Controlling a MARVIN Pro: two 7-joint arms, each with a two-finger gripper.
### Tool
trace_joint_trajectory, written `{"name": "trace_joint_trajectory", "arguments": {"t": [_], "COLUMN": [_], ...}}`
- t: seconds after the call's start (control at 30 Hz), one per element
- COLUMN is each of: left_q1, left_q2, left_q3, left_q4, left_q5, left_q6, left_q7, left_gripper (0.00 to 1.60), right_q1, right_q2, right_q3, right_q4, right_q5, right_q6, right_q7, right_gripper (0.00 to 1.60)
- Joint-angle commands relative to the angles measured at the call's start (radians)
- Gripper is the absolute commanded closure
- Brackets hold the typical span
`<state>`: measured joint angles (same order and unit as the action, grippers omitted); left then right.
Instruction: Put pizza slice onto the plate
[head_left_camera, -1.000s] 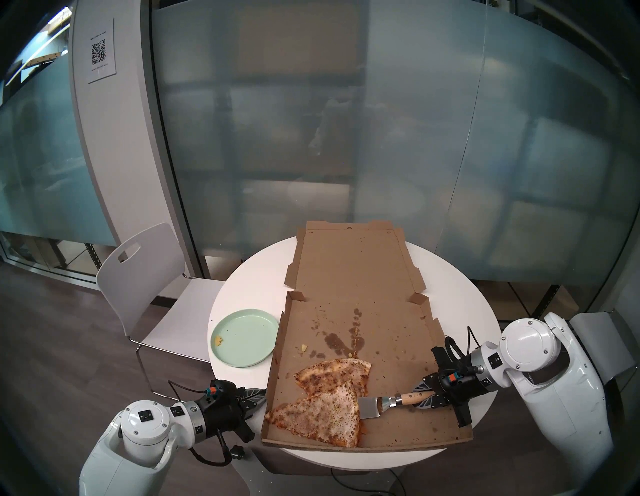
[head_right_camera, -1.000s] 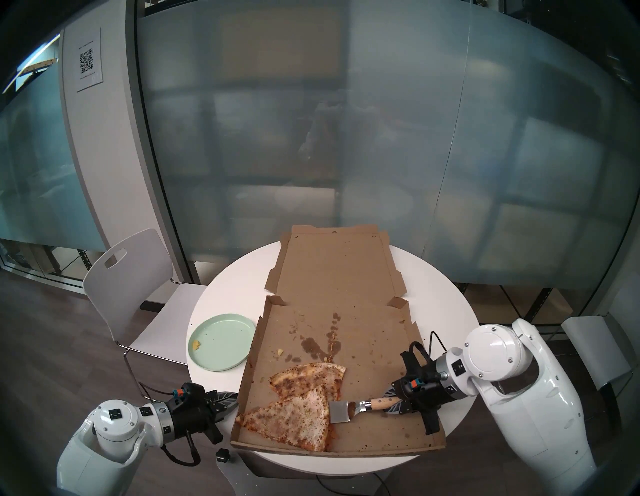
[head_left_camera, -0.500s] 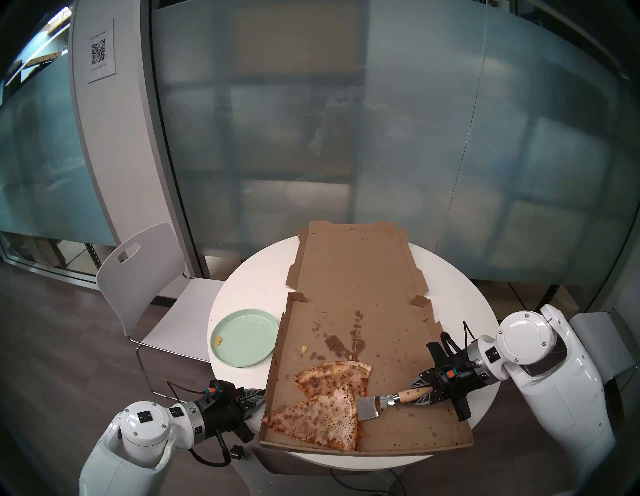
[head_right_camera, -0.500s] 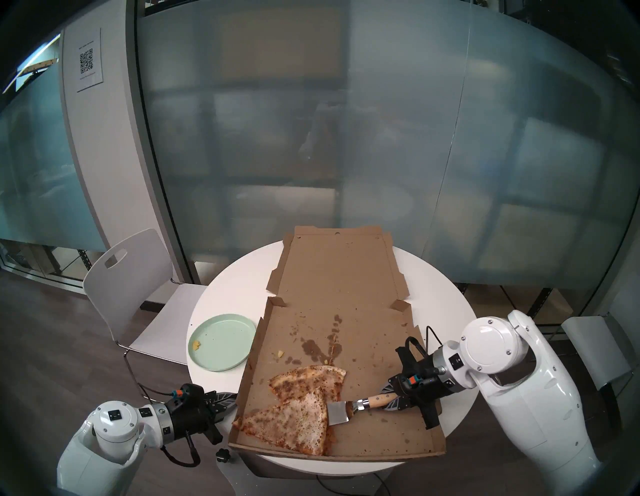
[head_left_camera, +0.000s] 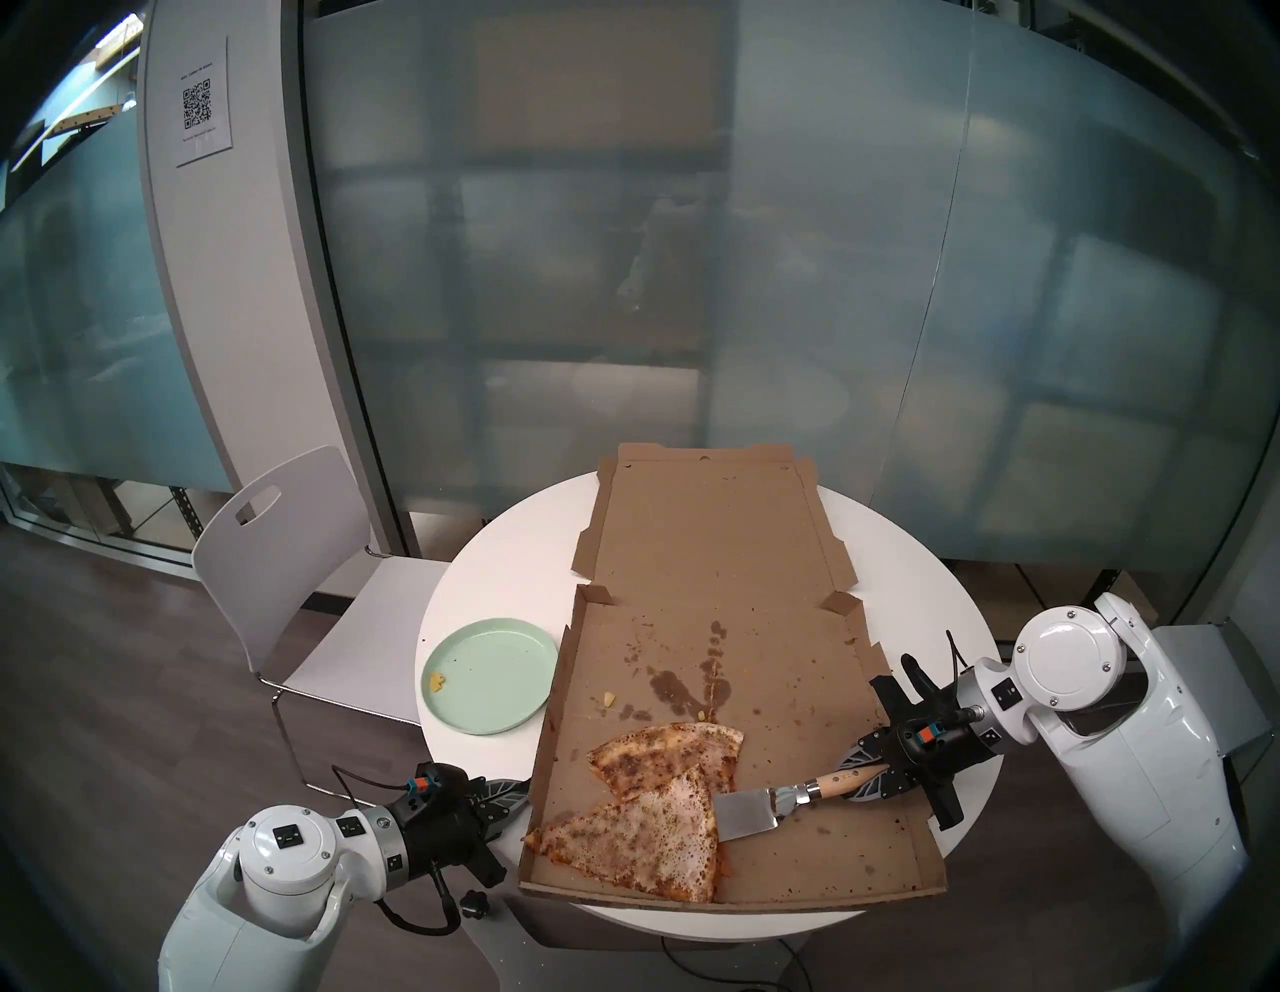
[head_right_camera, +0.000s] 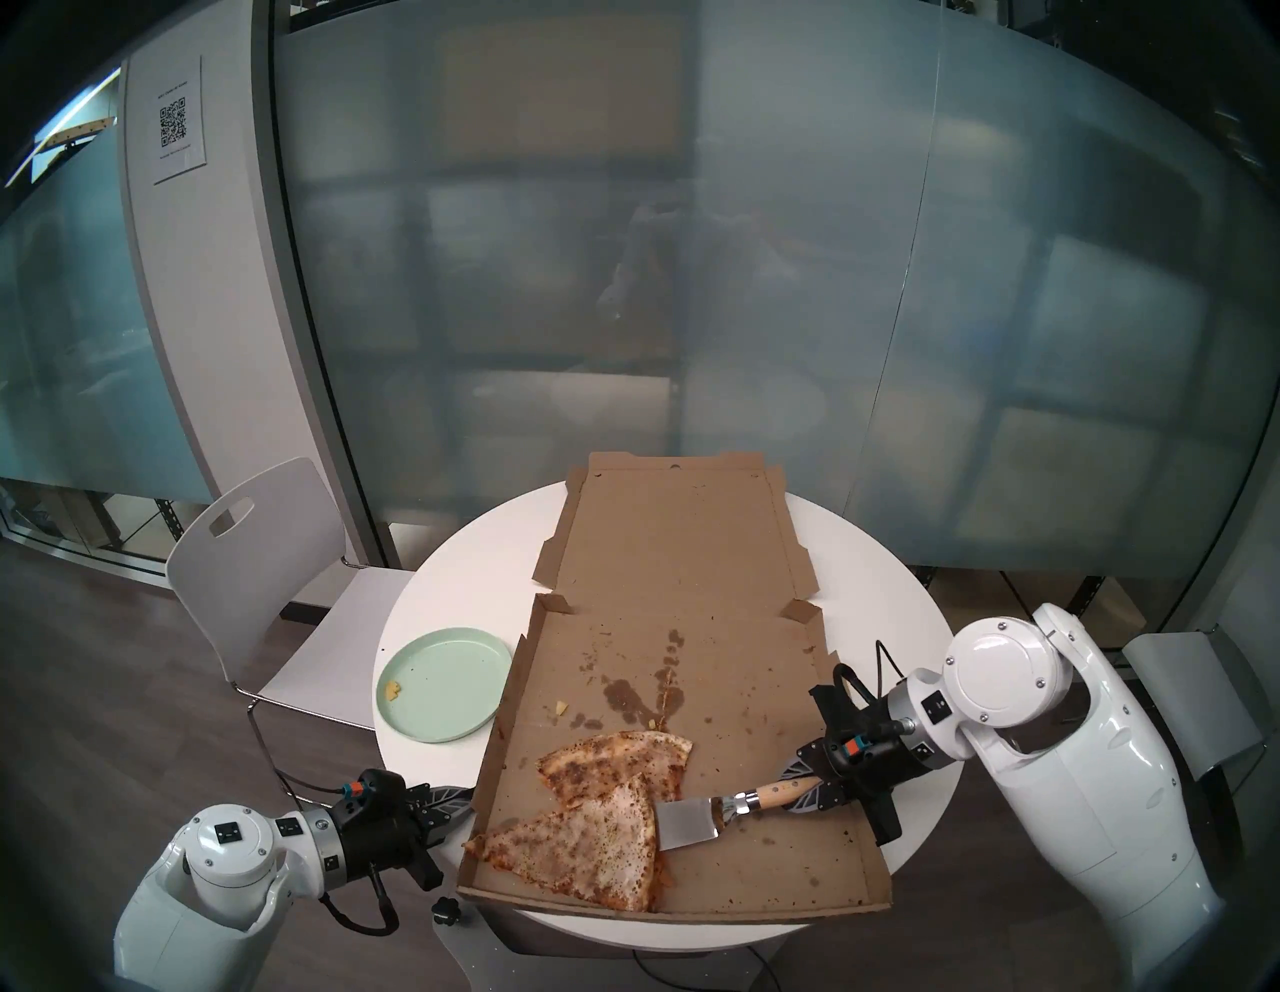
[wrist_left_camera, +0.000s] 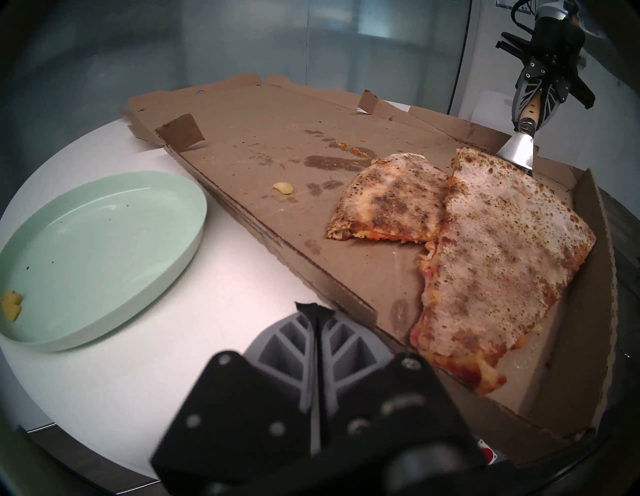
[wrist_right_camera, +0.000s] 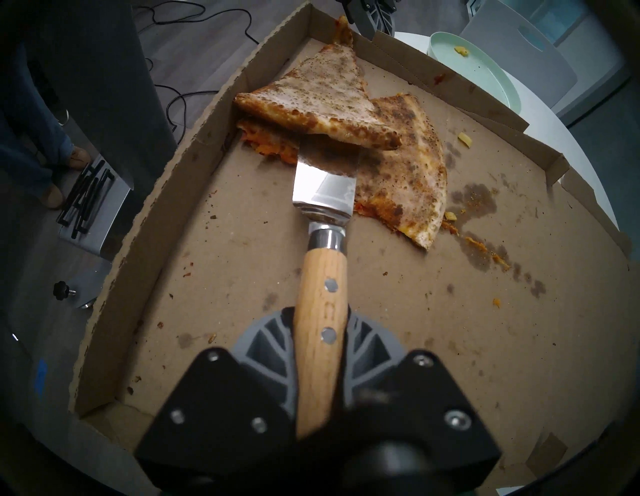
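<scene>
The pizza slice (head_left_camera: 637, 838) (head_right_camera: 582, 842) (wrist_left_camera: 502, 249) (wrist_right_camera: 322, 100) lies in the front left corner of the open pizza box (head_left_camera: 796, 727), overlapping the orange-golden slice. My right gripper (head_left_camera: 862, 786) (head_right_camera: 803, 796) (wrist_right_camera: 320, 325) is shut on the wooden handle of a spatula (head_left_camera: 744, 816) (wrist_right_camera: 323, 183). The blade tip sits under the slice's raised crust edge. The mint-green plate (head_left_camera: 492, 675) (head_right_camera: 443, 682) (wrist_left_camera: 93, 249) sits on the table left of the box, holding only a yellow crumb. My left gripper (head_left_camera: 516, 803) (wrist_left_camera: 316, 308) is shut and empty just outside the box's left wall.
The orange-golden slice (head_left_camera: 658, 751) (wrist_left_camera: 391, 207) lies behind the pale one. The box lid (head_left_camera: 706, 526) lies open and flat toward the back of the round white table (head_left_camera: 485, 575). A white chair (head_left_camera: 291, 554) stands at the left, and glass walls stand behind.
My right gripper pushed the spatula left, nudging the slice and box slightly, then drew back right. More of the blade shows now. The left arm barely moved.
</scene>
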<state>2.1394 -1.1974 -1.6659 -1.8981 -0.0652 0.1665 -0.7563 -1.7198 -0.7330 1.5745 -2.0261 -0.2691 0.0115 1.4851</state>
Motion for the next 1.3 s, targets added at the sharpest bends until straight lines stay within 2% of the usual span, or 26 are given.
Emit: {"name": "trace_joint_trajectory", "arguments": {"t": [0.0,0.3,0.63,1.0,1.27], "left_q1": [-0.001,-0.004,-0.014,-0.032,-0.059], "left_q2": [-0.002,-0.006,-0.007,-0.014,-0.016], "left_q3": [0.001,0.004,0.011,0.02,0.024], "left_q4": [-0.012,-0.009,-0.005,0.009,0.019], "left_q5": [-0.001,0.001,0.004,0.007,0.005], "left_q6": [-0.006,-0.006,-0.001,-0.005,0.002], "left_q7": [0.0,0.0,-0.002,0.006,0.014], "left_gripper": [1.39,1.39,1.39,1.37,1.37], "right_q1": [-0.005,-0.004,-0.042,-0.037,-0.009], "right_q2": [0.038,0.035,0.012,-0.022,-0.039], "right_q3": [-0.012,-0.042,-0.04,-0.056,-0.099], "right_q4": [-0.03,-0.029,-0.049,-0.025,-0.019], "right_q5": [0.047,0.045,0.044,0.006,0.008], "right_q6": [0.002,-0.002,0.001,0.005,0.018], "right_q7": [-0.002,-0.002,-0.024,-0.073,-0.054], "right_gripper": [1.6,1.6,1.6,1.6,1.6]}}
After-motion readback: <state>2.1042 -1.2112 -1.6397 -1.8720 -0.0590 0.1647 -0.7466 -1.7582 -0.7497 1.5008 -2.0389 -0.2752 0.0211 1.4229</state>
